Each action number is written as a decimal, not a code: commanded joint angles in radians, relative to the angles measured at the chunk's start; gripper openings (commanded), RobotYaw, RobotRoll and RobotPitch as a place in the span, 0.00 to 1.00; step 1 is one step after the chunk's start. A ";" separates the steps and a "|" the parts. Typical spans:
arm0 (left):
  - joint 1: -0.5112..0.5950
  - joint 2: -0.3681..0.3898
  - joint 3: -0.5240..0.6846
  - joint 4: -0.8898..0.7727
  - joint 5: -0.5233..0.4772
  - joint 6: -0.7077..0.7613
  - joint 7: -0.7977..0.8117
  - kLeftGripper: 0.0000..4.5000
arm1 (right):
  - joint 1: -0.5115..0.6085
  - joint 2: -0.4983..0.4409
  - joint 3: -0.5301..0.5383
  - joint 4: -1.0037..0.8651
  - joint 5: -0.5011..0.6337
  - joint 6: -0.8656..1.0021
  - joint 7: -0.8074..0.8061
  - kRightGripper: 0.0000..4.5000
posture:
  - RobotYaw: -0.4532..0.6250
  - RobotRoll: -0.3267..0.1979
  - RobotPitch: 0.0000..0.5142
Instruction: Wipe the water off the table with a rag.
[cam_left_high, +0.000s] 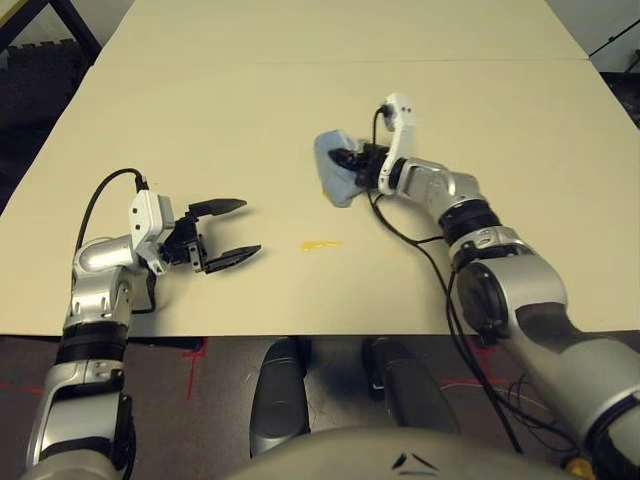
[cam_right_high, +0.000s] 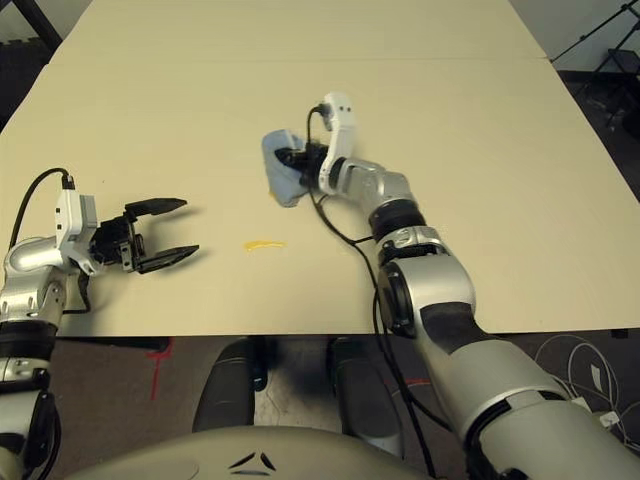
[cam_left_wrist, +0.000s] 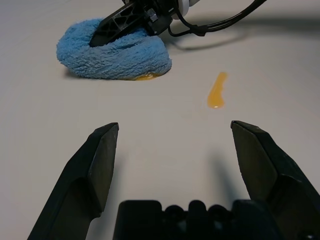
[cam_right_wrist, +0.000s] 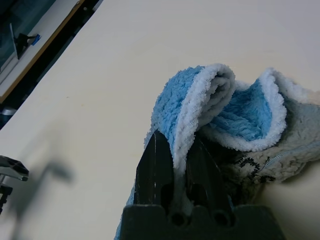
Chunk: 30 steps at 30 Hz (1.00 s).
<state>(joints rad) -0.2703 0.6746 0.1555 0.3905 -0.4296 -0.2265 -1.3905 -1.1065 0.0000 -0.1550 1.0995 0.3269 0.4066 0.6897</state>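
Partly done, at a guess. Right gripper (cam_left_high: 352, 160) pinching rag (cam_left_high: 335, 168), pressed on bench (cam_left_high: 200, 110) mid-way. Amber streak (cam_left_high: 320, 244) unwiped nearer the edge; another smear at rag's rim (cam_left_wrist: 147, 77). Left gripper (cam_left_high: 232, 232) spread, idle.

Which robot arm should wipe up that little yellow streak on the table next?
The right. Its gripper already pinches the fluffy light blue terry rag on the beige table, just beyond the yellow streak. The left gripper is open, holding nothing.

Your blue rag (cam_right_wrist: 215, 115), folded, pinched between the right jaws, amber water (cam_left_high: 320, 244) streak on beige table (cam_left_high: 200, 120), ahead of your spread left jaws.
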 joint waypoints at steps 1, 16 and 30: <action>0.018 0.011 0.004 -0.029 -0.002 0.006 0.004 1.00 | 0.020 0.008 0.012 0.045 -0.027 0.014 0.018 0.00 | 0.68 0.62 0.41; -0.030 -0.010 -0.022 0.018 0.013 -0.010 -0.006 1.00 | 0.256 -0.335 0.024 -0.318 -0.008 0.226 0.147 0.00 | 0.65 0.62 0.42; -0.059 0.004 -0.036 0.075 0.017 -0.032 -0.059 1.00 | 0.501 -0.524 -0.028 -1.011 0.277 0.693 0.163 0.00 | 0.59 0.62 0.42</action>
<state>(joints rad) -0.3373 0.6702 0.1340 0.4496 -0.4264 -0.2508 -1.4289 -0.6287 -0.5154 -0.1798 0.1459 0.5726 1.0557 0.8608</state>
